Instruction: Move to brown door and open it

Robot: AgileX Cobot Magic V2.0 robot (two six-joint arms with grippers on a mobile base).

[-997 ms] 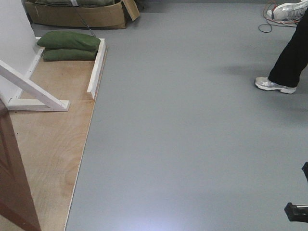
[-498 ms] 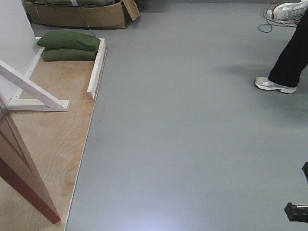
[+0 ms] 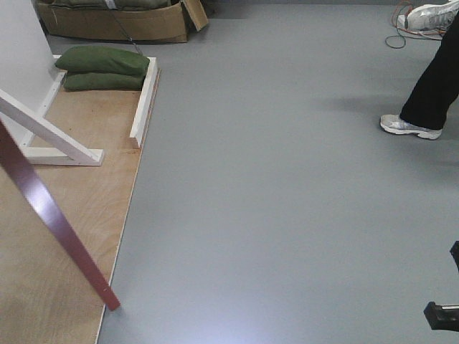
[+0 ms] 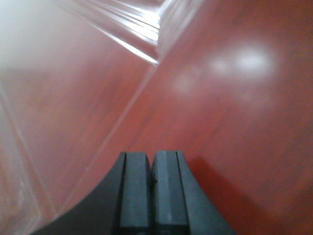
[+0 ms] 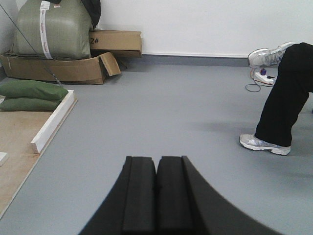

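In the front view the brown door [image 3: 61,226] shows as a thin glossy reddish-brown strip. It runs slantwise from the left edge down to the rim of the plywood base [image 3: 79,186]. The left wrist view is filled by the door's [image 4: 234,98] shiny red-brown face, with recessed panel moulding [image 4: 146,29] at the upper left. My left gripper [image 4: 152,154] is shut with nothing in it, its tips very close to that face; contact cannot be told. My right gripper [image 5: 156,159] is shut and empty over bare grey floor [image 5: 161,112]. No latch shows.
A white frame brace [image 3: 50,136] and a white board [image 3: 143,100] stand on the plywood. Two green sandbags [image 3: 104,68] lie behind them, with a cardboard box [image 3: 115,21] further back. A person's leg and shoe [image 3: 419,118] stand at the right, with a cable [image 3: 394,36] beyond.
The door's lower edge has swept from the bottom left corner rightward across the plywood to its rim and now shows edge-on. Nothing else in the front view has moved.
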